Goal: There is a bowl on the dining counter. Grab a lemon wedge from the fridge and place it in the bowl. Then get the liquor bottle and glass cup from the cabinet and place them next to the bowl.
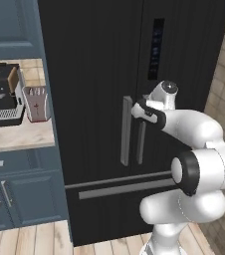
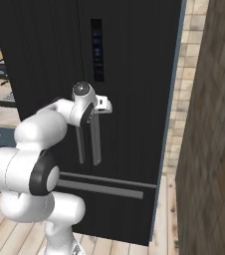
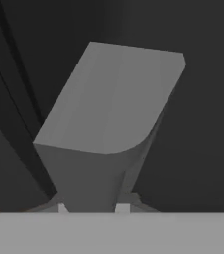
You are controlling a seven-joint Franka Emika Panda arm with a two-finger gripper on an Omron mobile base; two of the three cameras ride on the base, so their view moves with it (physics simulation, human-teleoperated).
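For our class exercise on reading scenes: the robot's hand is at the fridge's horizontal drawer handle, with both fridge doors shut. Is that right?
Not quite. The hand is at the top of a vertical door handle, not the horizontal drawer handle lower down; the left base view shows this. Both doors of the fridge do look shut.

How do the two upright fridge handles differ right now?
The right handle has the gripper at its top, while the left handle stands free. In the left base view the arm hides the right handle's top; the left handle shows whole. Both are grey vertical bars side by side.
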